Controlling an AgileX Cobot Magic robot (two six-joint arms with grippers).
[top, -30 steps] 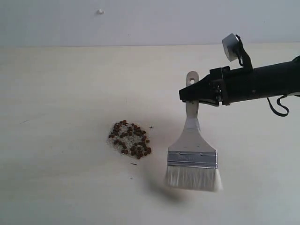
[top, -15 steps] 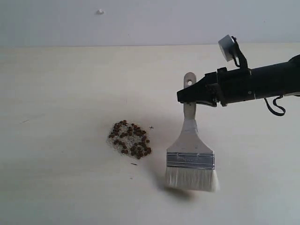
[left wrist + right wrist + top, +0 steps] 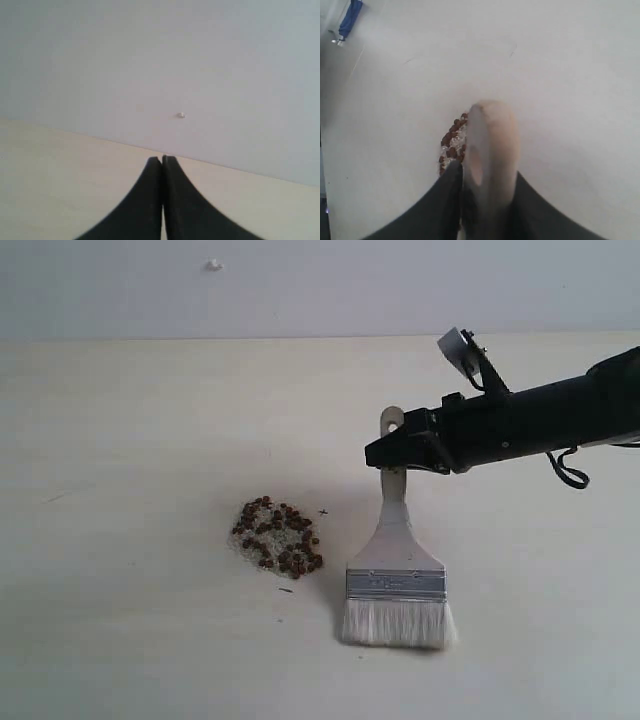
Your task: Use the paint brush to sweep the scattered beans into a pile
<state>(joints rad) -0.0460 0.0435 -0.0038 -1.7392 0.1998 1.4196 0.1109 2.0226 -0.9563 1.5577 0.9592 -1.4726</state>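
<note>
The beans (image 3: 278, 538) lie in one tight reddish-brown patch mixed with white crumbs, left of the paint brush (image 3: 395, 580). Its cream bristles rest on the table and its white handle rises into my right gripper (image 3: 390, 455). In the right wrist view the handle (image 3: 490, 150) stands between the fingers of the right gripper (image 3: 487, 172), with a dark slit between one finger and the handle, so the jaws are loosened. The beans (image 3: 451, 142) show just beyond it. My left gripper (image 3: 162, 159) is shut on nothing, facing the wall, and is out of the exterior view.
A pale table top (image 3: 120, 440) runs back to a grey wall carrying a small white knob (image 3: 213, 265), also visible as the knob (image 3: 181, 115). A tiny dark speck (image 3: 323, 511) lies beside the pile. A blue object (image 3: 350, 20) sits past the table's far edge.
The right arm has shifted left and lowered; the brush's bristles have come down onto the table and its shadow has shrunk. The right jaws have eased apart around the handle.
</note>
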